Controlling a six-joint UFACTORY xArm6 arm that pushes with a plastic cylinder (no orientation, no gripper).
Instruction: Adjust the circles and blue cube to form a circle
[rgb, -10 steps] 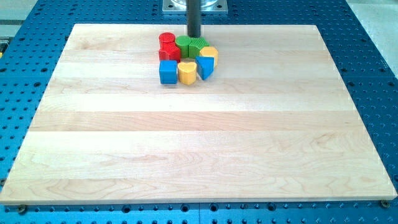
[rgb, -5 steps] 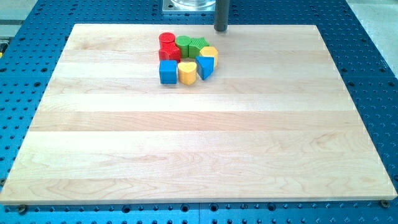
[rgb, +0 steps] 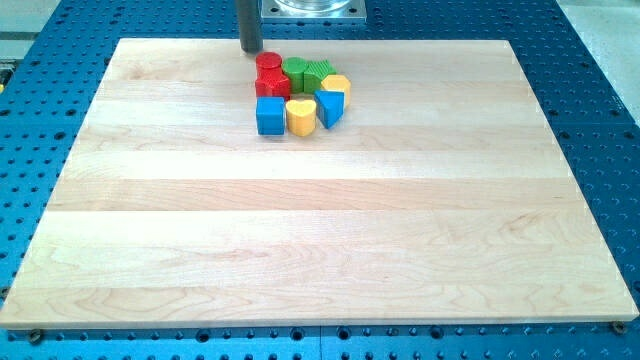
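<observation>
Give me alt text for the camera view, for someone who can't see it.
A tight cluster of small coloured blocks sits near the top of a pale wooden board: a red cylinder, green blocks, a blue cube and yellow blocks. My tip stands just up-left of the red cylinder.

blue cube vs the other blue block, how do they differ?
The blue cube sits at the cluster's left front, square to the view; the other blue block sits at the right, turned at an angle. The cube looks boxy and larger; the other looks narrower, its shape unclear. Both are the same blue and flank the yellow block.
</observation>
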